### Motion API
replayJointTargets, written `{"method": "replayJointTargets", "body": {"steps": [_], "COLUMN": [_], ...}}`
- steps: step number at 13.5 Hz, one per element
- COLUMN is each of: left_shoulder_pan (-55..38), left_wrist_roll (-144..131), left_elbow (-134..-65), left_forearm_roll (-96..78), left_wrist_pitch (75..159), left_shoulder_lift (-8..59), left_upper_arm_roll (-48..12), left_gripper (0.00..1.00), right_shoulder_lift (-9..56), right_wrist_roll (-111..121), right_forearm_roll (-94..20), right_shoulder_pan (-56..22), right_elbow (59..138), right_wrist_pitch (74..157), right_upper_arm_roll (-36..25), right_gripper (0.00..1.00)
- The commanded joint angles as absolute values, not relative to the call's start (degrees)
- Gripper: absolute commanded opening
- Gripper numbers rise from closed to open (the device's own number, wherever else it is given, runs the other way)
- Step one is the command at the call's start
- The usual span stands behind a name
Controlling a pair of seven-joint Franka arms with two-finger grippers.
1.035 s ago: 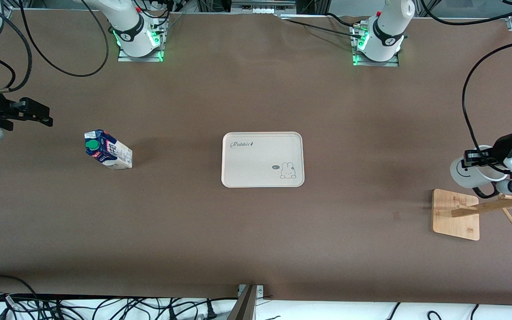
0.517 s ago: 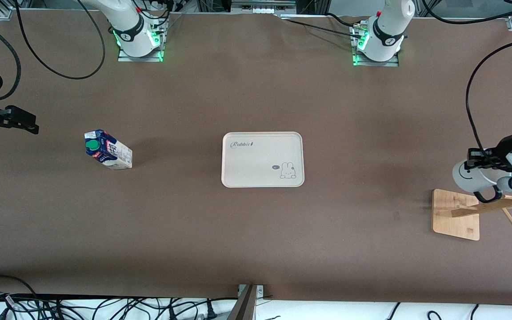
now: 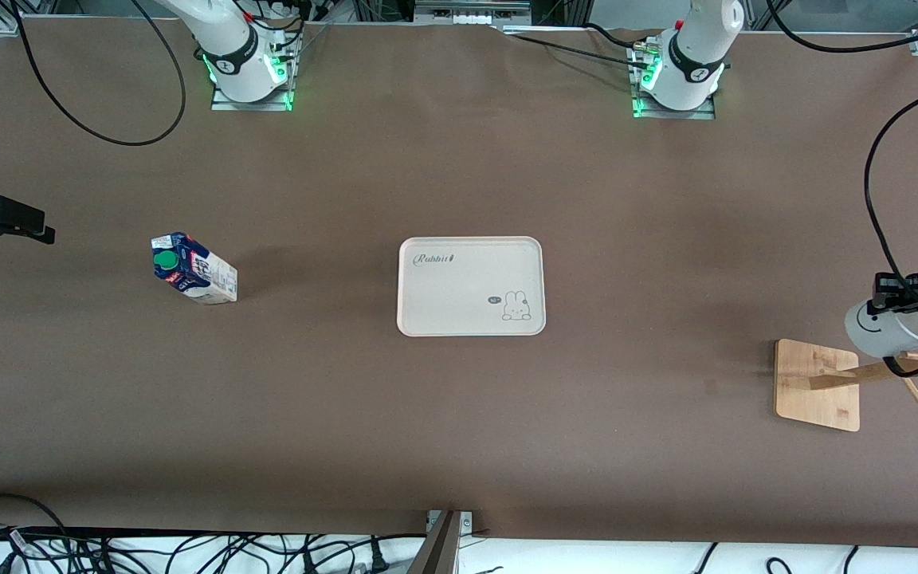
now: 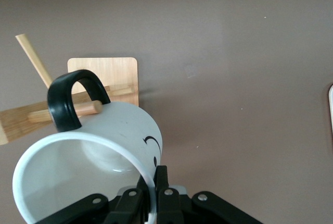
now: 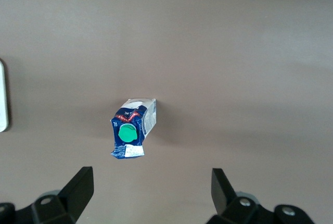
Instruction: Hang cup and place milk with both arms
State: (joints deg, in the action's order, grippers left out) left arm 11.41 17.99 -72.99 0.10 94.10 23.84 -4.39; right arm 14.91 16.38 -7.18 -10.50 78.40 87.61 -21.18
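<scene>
In the front view you are seeing the left gripper (image 3: 901, 299) holding the one cup (image 3: 877, 328) by its rim over the single wooden rack (image 3: 817, 385), while the right gripper (image 3: 9, 223) is hanging over the right arm's end of the table with the one milk (image 3: 192, 269) standing apart from it, beside the one tray (image 3: 471, 285). In the left wrist view its fingers (image 4: 162, 182) are pinching the cup's (image 4: 104, 156) wall, the black handle (image 4: 70, 99) sitting right at a rack peg (image 4: 67, 112). In the right wrist view the fingers (image 5: 78, 190) are spread wide, the milk (image 5: 132, 128) standing beyond their tips, untouched.
</scene>
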Motion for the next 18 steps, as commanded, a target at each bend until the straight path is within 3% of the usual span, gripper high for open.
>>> {"method": "replayJointTargets", "body": {"steps": [1, 2, 3, 4, 13, 18], "left_shoulder_pan": [12.04, 12.04, 12.04, 12.13, 5.02, 0.97], "left_wrist_roll": [19.25, 19.34, 19.25, 18.03, 10.28, 8.0], "left_elbow": [-71.37, -71.37, -71.45, -71.63, -71.8, -75.49], "left_forearm_roll": [1.32, 1.41, 1.41, 0.97, 1.49, 3.16], "left_wrist_pitch": [94.75, 94.57, 94.48, 94.48, 84.38, 85.77], "left_shoulder_lift": [24.7, 24.7, 24.7, 24.61, 19.61, 16.45], "left_upper_arm_roll": [-4.57, -4.57, -4.48, -4.48, -5.63, -6.33], "left_gripper": [0.0, 0.11, 0.84, 1.0, 1.0, 1.0], "right_shoulder_lift": [13.54, 13.45, 13.27, 12.92, 11.95, 10.99], "right_wrist_roll": [16.7, 16.53, 16.0, 13.56, 4.13, 4.48], "right_forearm_roll": [-3.8, -1.87, 0.59, 2.79, 2.9, 3.16], "right_shoulder_pan": [-1.86, -1.67, -1.84, -1.67, -0.19, 0.27], "right_elbow": [77.34, 77.26, 77.26, 77.26, 77.52, 77.43], "right_wrist_pitch": [87.53, 87.8, 87.72, 87.63, 88.24, 84.22], "right_upper_arm_roll": [-11.27, -10.55, -9.76, -8.02, -3.69, -3.69], "right_gripper": [1.0, 1.0, 1.0, 1.0, 1.0, 1.0]}}
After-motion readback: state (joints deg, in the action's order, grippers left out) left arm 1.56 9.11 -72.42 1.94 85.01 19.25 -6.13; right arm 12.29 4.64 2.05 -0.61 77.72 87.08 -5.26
